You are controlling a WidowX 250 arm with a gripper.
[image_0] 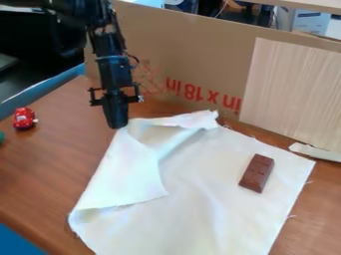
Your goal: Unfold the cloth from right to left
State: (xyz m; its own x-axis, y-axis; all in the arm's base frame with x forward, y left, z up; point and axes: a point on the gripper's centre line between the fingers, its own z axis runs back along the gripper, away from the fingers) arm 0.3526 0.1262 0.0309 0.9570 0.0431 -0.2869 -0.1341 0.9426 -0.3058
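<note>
A robot claw (117, 123), nearly shut, hangs at the edge of a partly folded cloth (206, 199) bearing 1 chocolate bar (257, 173).

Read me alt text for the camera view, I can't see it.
A white cloth lies on a brown wooden table, its left side partly folded over, with a brown chocolate-like bar on its right half. The robot's black claw hangs at the cloth's top left corner. A red toy car sits farther left, and a cardboard panel stands behind.
</note>
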